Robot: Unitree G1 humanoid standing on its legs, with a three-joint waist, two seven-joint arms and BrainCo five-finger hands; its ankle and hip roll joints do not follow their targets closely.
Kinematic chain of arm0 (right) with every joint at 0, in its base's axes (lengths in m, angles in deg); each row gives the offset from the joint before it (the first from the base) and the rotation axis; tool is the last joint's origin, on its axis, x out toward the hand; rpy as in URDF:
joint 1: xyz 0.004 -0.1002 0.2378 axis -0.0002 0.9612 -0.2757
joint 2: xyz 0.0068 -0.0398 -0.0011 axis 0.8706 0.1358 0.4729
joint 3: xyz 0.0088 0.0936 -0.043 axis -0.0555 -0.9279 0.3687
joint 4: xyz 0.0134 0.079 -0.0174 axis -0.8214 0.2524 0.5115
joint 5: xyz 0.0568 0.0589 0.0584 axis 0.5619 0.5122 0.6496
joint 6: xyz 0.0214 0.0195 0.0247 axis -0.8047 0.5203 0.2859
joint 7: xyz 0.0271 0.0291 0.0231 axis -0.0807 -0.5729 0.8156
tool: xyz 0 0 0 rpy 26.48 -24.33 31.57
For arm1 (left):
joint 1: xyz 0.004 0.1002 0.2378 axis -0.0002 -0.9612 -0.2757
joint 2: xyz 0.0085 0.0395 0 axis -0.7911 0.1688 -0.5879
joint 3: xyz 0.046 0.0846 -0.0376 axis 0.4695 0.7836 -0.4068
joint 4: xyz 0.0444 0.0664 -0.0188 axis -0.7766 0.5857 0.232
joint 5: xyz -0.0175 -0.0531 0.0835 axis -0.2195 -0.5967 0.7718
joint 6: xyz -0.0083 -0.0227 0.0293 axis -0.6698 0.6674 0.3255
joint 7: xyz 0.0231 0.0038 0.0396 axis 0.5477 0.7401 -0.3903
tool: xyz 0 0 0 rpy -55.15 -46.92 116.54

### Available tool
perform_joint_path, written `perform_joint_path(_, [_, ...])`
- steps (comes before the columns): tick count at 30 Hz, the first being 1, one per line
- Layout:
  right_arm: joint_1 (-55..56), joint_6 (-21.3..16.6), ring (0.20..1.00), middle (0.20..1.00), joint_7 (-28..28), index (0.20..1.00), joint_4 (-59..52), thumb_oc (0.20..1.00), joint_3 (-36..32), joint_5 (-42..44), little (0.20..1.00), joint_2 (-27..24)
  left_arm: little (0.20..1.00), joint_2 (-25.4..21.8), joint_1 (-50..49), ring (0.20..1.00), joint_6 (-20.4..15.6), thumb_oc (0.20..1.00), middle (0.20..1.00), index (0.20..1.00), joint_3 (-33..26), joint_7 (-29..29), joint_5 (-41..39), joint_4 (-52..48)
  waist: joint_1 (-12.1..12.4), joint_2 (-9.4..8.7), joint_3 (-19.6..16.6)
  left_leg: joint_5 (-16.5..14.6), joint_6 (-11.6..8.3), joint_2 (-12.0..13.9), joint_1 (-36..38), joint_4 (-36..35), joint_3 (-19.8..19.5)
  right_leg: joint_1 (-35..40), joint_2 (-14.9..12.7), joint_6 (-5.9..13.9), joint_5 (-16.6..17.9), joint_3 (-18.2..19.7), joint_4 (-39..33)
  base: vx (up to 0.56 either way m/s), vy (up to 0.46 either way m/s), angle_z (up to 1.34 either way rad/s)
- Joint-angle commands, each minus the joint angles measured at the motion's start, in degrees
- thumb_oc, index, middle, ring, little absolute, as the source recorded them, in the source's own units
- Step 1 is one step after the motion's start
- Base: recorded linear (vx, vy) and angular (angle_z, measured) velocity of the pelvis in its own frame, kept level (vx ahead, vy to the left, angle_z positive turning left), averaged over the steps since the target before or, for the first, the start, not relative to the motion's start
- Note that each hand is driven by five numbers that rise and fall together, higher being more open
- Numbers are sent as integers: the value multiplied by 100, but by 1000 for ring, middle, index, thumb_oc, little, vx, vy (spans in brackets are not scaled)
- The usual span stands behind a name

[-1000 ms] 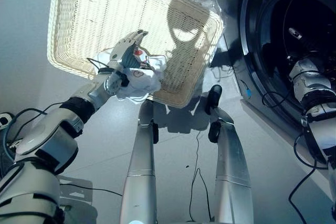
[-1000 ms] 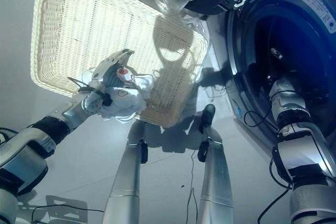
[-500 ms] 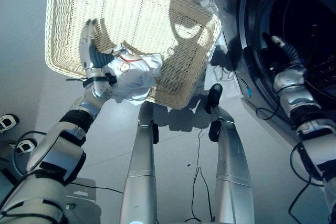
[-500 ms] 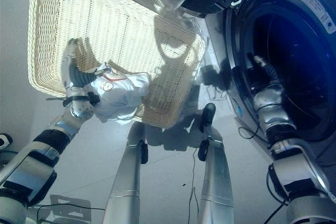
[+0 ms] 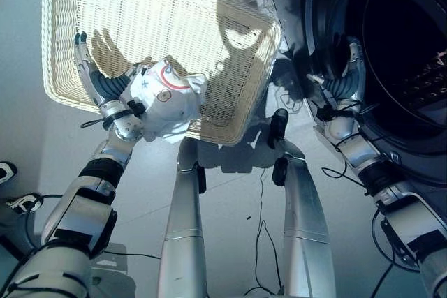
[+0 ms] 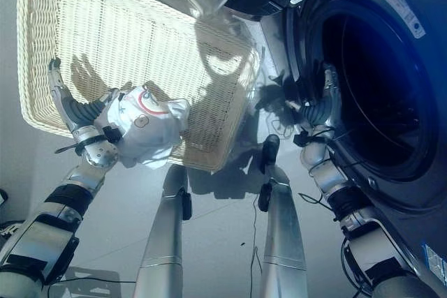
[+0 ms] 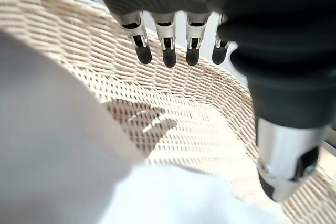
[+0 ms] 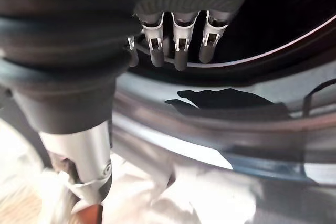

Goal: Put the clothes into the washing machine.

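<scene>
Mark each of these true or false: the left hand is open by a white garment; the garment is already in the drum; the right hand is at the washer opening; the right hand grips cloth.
1. The left hand is open beside the white garment: true.
2. The garment lies inside the drum: false; it is over the wicker basket.
3. The right hand is at the washing machine opening: true.
4. The right hand grips cloth: false; its fingers are straight, holding nothing.

Woven wicker basket [image 5: 160,12]; soft white cloth [image 5: 167,99], seemingly matt.

L hand [image 5: 105,92] & R hand [image 5: 342,82]: both raised, fingers straight.
</scene>
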Motion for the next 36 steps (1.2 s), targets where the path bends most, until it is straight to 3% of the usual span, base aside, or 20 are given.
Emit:
perform_joint_path(1, [95, -252, 1000, 1000, -67, 1000, -690, 1000, 125, -802, 1000, -30, 1000, 82, 46, 1000, -179, 1000, 1000, 1000, -456, -201, -175, -67, 53, 43, -57, -577, 382, -296, -70, 766, 204, 503, 422, 22, 578, -308, -898, 0, 0, 0])
perform_joint_path(8, [-205, -403, 1000, 1000, 209, 1000, -1252, 1000, 588, -1487, 1000, 25, 1000, 86, 122, 1000, -77, 1000, 1000, 1000, -554, -128, -263, -26, 120, 45, -57, -531, 359, -292, -44, 748, 193, 542, 412, 28, 543, -332, -880, 0, 0, 0])
perform_joint_path(17, [-1263, -538, 1000, 1000, 957, 1000, -1556, 1000, 1478, -1646, 1000, 157, 1000, -261, 774, 1000, 621, 1000, 1000, 1000, -300, 74, -14, 636, 274, -1, -57, -465, 312, -263, -4, 695, 135, 646, 403, 20, 528, -435, -922, 0, 0, 0])
perform_joint_path(23, [-1993, -330, 1000, 1000, 1579, 1000, -1281, 1000, 2104, -1501, 1000, 381, 1000, -501, 1106, 1000, 932, 1000, 1000, 1000, -130, -163, -80, 997, 453, 27, -57, -417, 303, -299, 19, 666, 58, 721, 358, 2, 542, -534, -982, 0, 0, 0])
perform_joint_path(28, [-2567, 169, 1000, 1000, 2282, 1000, -776, 1000, 2558, -1313, 1000, 826, 1000, -563, 1383, 1000, 1174, 1000, 1000, 1000, -18, -400, -93, 1132, 661, 20, -57, -389, 313, -380, 16, 691, -82, 775, 280, -12, 571, -668, -985, 12, -50, 4])
perform_joint_path(36, [-3134, 460, 1000, 1000, 2541, 1000, 451, 1000, 2856, -1128, 1000, 1430, 1000, -485, 1854, 1000, 1428, 1000, 1000, 1000, 284, -477, -149, 1219, 894, 99, -57, -324, 349, -502, -72, 690, -249, 735, 195, -1, 660, -790, -988, 20, -29, 7])
